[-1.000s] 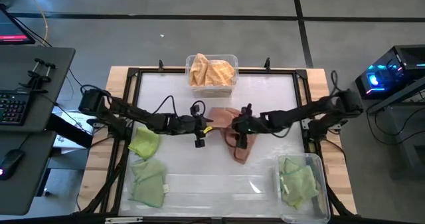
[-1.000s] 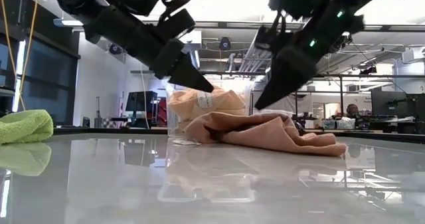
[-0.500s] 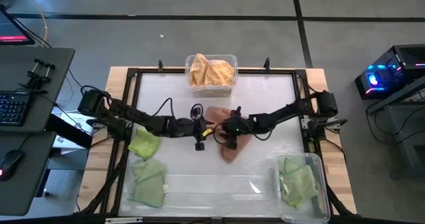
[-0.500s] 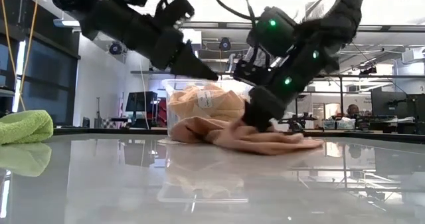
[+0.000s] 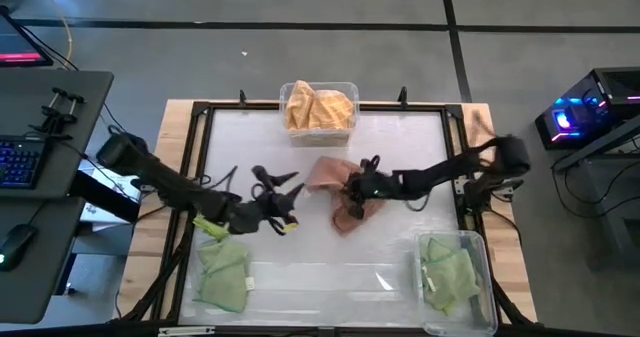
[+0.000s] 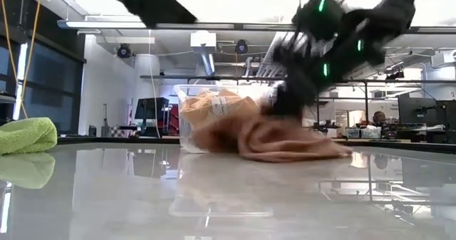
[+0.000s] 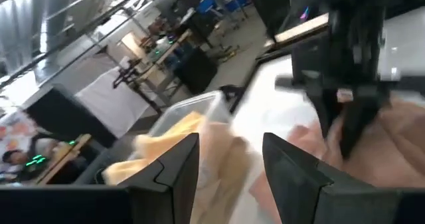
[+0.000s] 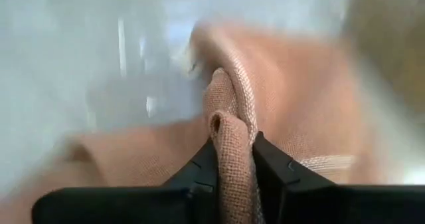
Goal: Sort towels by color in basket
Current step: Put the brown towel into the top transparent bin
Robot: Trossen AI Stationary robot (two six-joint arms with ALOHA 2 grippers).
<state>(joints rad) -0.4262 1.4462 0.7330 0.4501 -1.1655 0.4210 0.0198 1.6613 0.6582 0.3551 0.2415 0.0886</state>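
White and shiny, the tabletop (image 5: 330,262) sits in a big room with desks and screens far behind it. My right tool (image 5: 352,191) is near the middle of the tabletop. It is closed tight on a fold of the pink towel (image 5: 338,185). One part of the pink towel is lifted; the other parts lie on the tabletop. My left tool (image 5: 282,209) is open and holds nothing. It hangs high up between the green towels (image 5: 224,274) at the left side and the pink towel. The yellow towels (image 5: 318,106) sit in a clear bin (image 5: 347,89) at the far edge. More green towels (image 5: 449,272) lie in another clear bin (image 5: 482,279) at the near right corner.
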